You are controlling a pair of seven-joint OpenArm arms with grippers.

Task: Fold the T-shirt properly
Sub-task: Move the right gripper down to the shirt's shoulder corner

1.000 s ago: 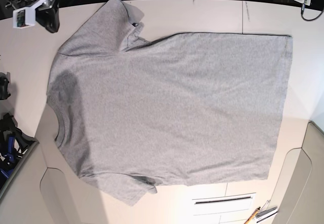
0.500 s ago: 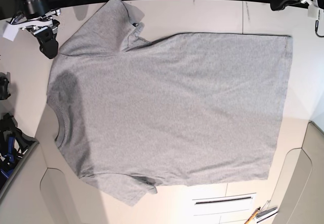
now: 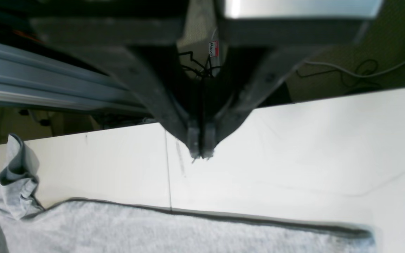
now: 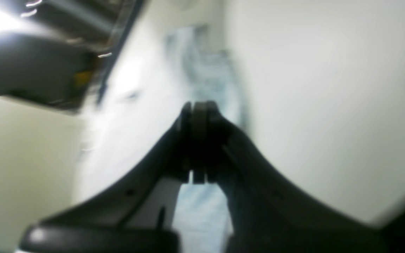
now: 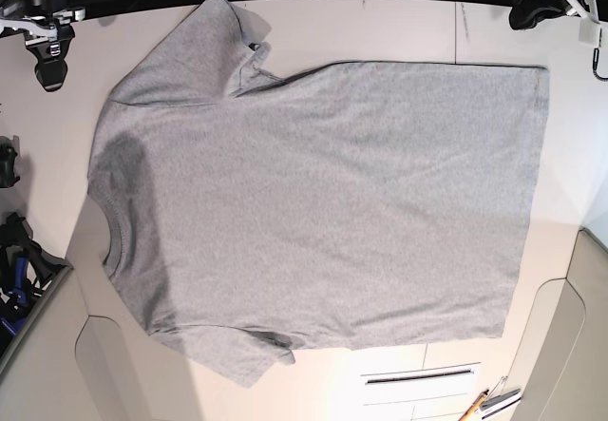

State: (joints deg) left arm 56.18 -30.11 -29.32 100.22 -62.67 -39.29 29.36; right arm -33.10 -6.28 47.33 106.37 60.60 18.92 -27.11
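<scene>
Base cam sits overhead looking straight down, far enough to catch the whole T-shirt [image 5: 313, 202] on the table [image 5: 380, 27]. Left wrist cam looks past its fingertips [image 3: 193, 140] along the tabletop, sharing the shirt's edge with base. Right wrist cam is close and badly blurred.

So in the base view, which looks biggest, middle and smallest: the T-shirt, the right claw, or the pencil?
1. T-shirt, biggest by far.
2. Right claw.
3. Pencil, smallest, though the picture's edge cuts it off, and the claw sits nearer the camera, so those two are unsure.

Closed jaws above T-shirt [image 3: 188, 232] edge
</scene>
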